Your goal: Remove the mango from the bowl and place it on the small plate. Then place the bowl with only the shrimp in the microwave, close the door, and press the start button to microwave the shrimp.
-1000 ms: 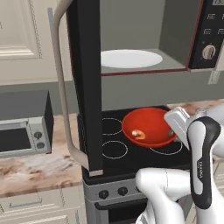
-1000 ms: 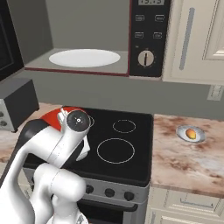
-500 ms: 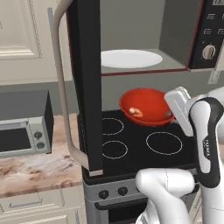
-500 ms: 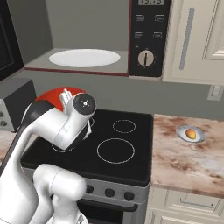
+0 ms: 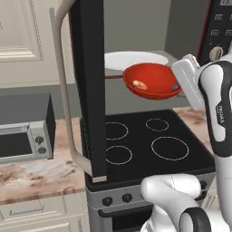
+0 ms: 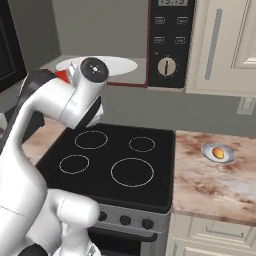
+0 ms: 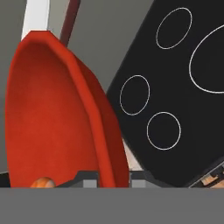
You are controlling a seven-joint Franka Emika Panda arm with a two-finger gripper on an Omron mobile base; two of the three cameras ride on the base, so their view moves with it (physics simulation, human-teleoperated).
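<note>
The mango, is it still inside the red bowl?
No, the mango lies on the small plate on the counter right of the stove, while the bowl holds just the shrimp.

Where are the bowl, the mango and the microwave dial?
bowl [image 5: 156,84], left base view, red inner wall.
mango [image 6: 218,152], right base view, its orange top, on the small plate [image 6: 226,158].
microwave dial [image 6: 166,66], right base view, knob centre.

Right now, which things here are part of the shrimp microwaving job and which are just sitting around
Job: bowl with shrimp, gripper shut on its rim; microwave, door; mango on small plate.
Lying about: toaster oven, stovetop.
</note>
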